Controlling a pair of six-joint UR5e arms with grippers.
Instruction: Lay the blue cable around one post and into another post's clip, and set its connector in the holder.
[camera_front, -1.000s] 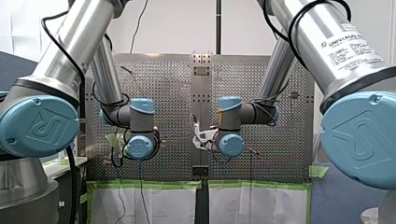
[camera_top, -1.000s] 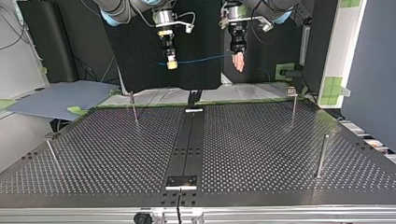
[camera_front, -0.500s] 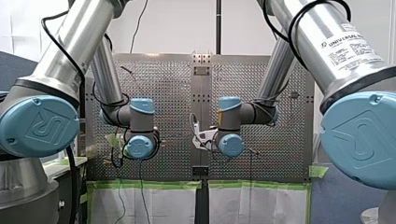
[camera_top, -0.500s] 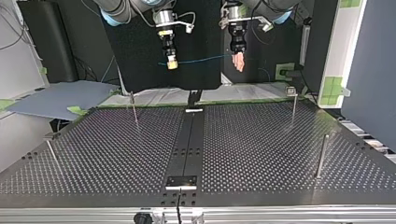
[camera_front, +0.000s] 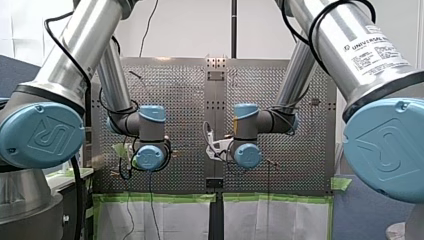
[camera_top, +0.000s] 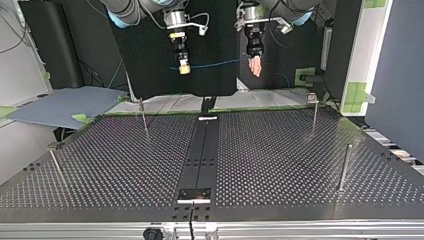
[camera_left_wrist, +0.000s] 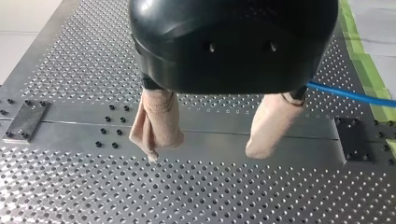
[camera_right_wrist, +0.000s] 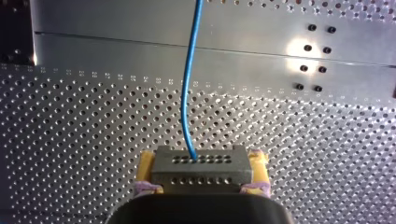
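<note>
From my station the perforated table (camera_top: 280, 150) fills the lower part of the top view, a bare metal strip running down its middle from twelve to six o'clock. My left arm (camera_front: 75, 55) and my right arm (camera_front: 350, 50) both bend in over the table's near edge in the front view, wrists side by side and well above the surface. In the top view my left gripper (camera_top: 256, 67) hangs at about one o'clock and my right gripper (camera_top: 184, 69) at about eleven, both high over the table's far edge. In its own wrist view, the left one's beige-wrapped fingers (camera_left_wrist: 159, 121) stand wide apart with nothing between their tips. Four thin posts rise from the table in the top view: one (camera_top: 143, 115) at ten o'clock, one (camera_top: 314, 112) at two, one (camera_top: 345, 167) at four and one (camera_top: 55, 162) at eight. A small dark plate (camera_top: 195, 194) sits on the centre strip at six o'clock. The blue cable (camera_top: 215, 63) stretches in the air from one gripper to the other, touching no post; at the left gripper it emerges beside the root of one finger. The grey connector (camera_right_wrist: 201, 170), its face full of small holes, is pinched between the right gripper's yellow pads (camera_right_wrist: 148, 163), and the cable leaves it straight ahead.
</note>
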